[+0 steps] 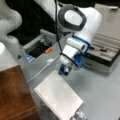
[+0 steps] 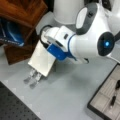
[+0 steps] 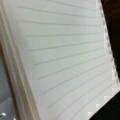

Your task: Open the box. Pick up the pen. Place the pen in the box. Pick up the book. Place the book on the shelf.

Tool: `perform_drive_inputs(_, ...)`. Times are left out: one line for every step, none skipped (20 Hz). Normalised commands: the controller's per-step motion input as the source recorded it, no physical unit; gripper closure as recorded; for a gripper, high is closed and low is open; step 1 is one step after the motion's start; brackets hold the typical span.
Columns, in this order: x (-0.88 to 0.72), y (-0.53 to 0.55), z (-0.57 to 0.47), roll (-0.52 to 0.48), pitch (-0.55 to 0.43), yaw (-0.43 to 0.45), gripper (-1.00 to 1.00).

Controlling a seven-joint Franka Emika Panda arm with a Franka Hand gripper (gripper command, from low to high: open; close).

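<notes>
Gripper (image 1: pixel 65 70) down at the far edge of the book (image 1: pixel 58 97), on or just above it; whether its fingers are spread or closed on the book cannot be told. Book on the grey table (image 1: pixel 100 92), near the wooden shelf (image 1: pixel 13 95). Wrist view: ruled page fills frame. Box (image 1: pixel 105 53) open; pen (image 2: pixel 113 100) inside a compartment.

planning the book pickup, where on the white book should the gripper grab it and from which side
Judging by its pose, the book is best taken by the free edge nearest the gripper, toward a front view's top, coming from above. It is thin and flat, so only an edge fits between the fingers. The perforated edge on a front view's left and the end over the metal strips look less clean to pinch.
</notes>
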Motion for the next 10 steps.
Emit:
perform_drive_inputs(-0.16, -0.02, -0.13, -0.446, -0.011, 0.135, -1.0)
perform_drive_inputs(-0.16, -0.01, -0.11, -0.416, -0.018, 0.129, -1.0)
perform_drive_inputs(-0.17, -0.01, -0.09, -0.372, -0.025, 0.169, -1.0)
perform_drive_inputs(-0.17, -0.01, -0.09, -0.327, -0.035, 0.175, -1.0)
perform_drive_inputs(-0.17, -0.01, -0.09, -0.3, -0.045, 0.169, -1.0)
perform_drive_inputs(-0.17, 0.01, -0.1, -0.28, -0.046, 0.145, -1.0)
perform_drive_inputs(-0.16, 0.03, -0.09, -0.271, -0.052, 0.125, -1.0)
perform_drive_inputs(-0.16, 0.05, -0.09, -0.266, -0.064, 0.112, -1.0)
perform_drive_inputs(-0.15, 0.06, -0.09, -0.259, -0.073, 0.105, -1.0)
perform_drive_inputs(-0.14, 0.06, -0.09, -0.271, -0.079, 0.107, -1.0)
